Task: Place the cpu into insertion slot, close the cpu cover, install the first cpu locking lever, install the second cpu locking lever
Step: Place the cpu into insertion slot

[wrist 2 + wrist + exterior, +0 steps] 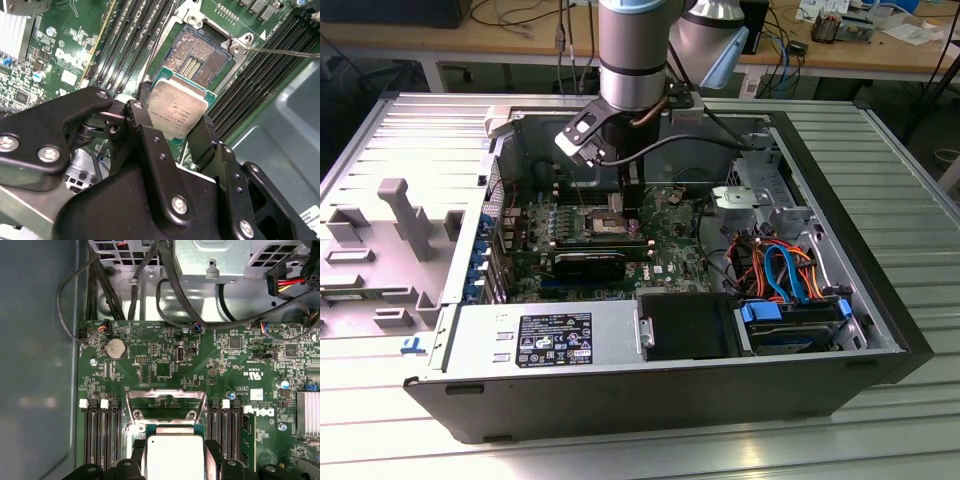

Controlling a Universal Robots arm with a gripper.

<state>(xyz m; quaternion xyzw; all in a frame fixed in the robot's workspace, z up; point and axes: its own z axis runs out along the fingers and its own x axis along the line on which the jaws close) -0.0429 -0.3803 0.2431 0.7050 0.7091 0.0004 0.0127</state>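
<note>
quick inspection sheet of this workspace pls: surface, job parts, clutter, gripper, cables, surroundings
surface: ribbed metal table, with the open computer case lying on it
job's things: cpu held in the air near the insertion slot, not seated; slot bare; cpu cover raised
clutter: grey plastic part at the exterior view's left
grippers: gripper shut on the cpu
cables: orange and blue cables and black cables inside the case
surroundings: wooden bench with wires behind the table
</note>
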